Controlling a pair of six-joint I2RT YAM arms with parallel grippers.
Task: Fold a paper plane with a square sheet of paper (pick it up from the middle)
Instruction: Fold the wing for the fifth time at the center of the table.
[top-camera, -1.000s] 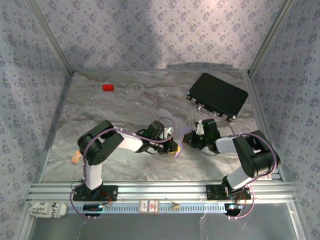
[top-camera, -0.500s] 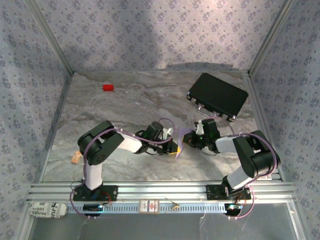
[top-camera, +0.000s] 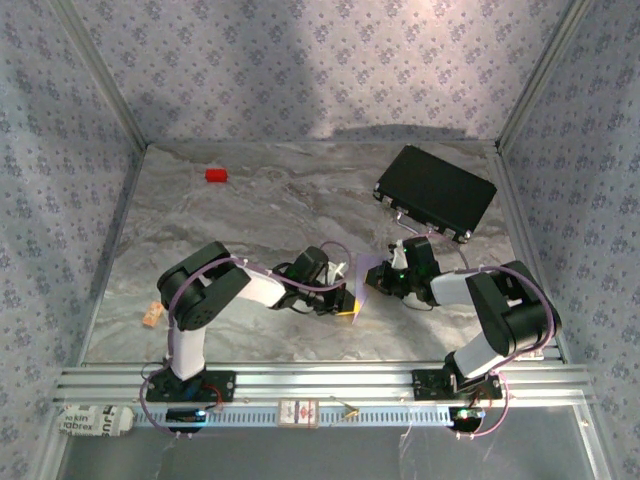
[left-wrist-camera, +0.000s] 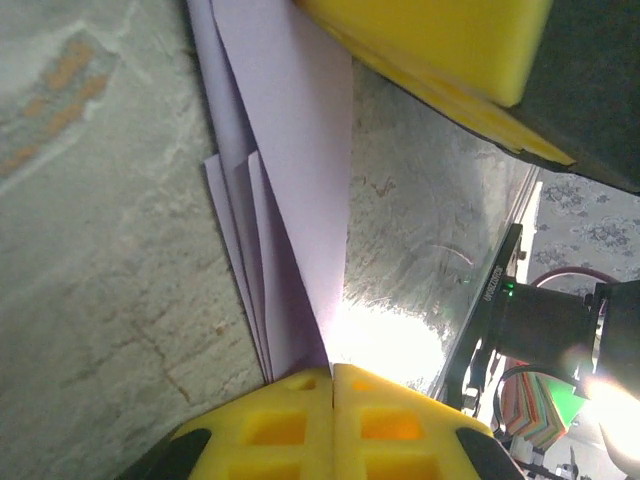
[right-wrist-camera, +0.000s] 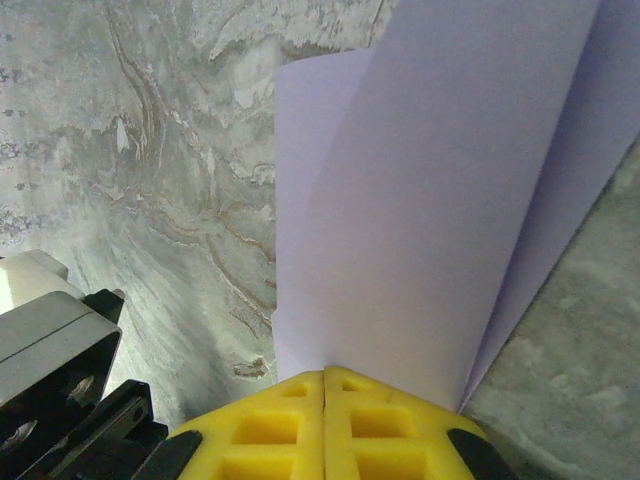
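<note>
My left jaws clench the folded lilac paper (top-camera: 366, 270) from its 9 o'clock side; my right jaws clench it from 3 o'clock. The paper spans between them near the centre of the counter (top-camera: 250, 200).

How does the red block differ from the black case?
The red block is tiny; the black case is much larger and flat. The red block lies at the back left, the black case at the back right, angled. Both rest on the marble table.
</note>
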